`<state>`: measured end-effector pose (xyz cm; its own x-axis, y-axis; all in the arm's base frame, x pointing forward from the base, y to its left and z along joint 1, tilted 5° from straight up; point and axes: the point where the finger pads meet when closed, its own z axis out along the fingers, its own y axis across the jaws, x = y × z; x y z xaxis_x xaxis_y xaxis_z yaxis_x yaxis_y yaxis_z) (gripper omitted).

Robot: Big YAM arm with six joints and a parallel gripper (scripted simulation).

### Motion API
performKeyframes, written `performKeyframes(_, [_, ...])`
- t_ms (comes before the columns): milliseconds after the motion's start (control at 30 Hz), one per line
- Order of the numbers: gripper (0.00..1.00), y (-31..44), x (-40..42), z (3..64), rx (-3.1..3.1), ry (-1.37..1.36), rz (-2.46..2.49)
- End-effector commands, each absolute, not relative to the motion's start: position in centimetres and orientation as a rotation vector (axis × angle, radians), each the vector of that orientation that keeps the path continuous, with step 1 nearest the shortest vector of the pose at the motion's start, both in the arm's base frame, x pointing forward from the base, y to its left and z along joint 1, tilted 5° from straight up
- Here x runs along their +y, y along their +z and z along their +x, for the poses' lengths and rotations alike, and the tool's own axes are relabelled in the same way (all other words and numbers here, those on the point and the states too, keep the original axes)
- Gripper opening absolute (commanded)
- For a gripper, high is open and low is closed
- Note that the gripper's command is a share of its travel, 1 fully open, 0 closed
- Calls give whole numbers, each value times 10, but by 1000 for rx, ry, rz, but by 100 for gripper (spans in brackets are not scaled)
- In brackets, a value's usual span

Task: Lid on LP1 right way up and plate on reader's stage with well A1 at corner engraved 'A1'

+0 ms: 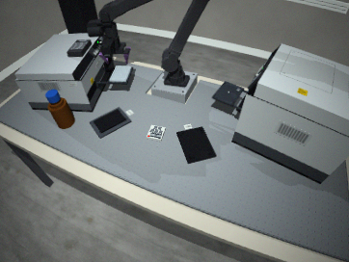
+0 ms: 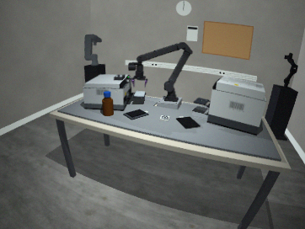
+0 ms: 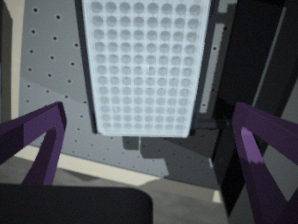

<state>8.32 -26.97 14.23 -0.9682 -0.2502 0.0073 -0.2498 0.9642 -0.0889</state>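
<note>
The pale plate (image 1: 120,73) (image 2: 139,94) (image 3: 145,70) sits on the dark stage of the dispenser (image 1: 53,60) (image 2: 96,92). Its rows of wells show from above; a clear lid cannot be told apart from it. My gripper (image 1: 115,59) (image 2: 140,83) (image 3: 149,111) is open and empty above the plate, with its purple fingers wide to either side of the plate's near short end in the wrist view. The reader (image 1: 289,113) (image 2: 238,103) stands at the right, its dark stage (image 1: 228,91) (image 2: 201,101) out. Well A1's mark is not readable.
An amber bottle (image 1: 62,115) (image 2: 108,107) with a blue cap stands beside the dispenser. A dark framed holder (image 1: 110,120) (image 2: 136,114), a printed marker card (image 1: 156,132) (image 2: 164,118) and a black pad (image 1: 196,144) (image 2: 188,122) lie on the deck; nearby labels are too small to read.
</note>
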Motion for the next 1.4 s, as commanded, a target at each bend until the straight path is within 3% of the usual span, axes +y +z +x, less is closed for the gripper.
performKeyframes(0, [100, 137, -276, 82, 3104, -144, -403])
performKeyframes(1367, [100, 109, -275, 77, 3106, -136, -400])
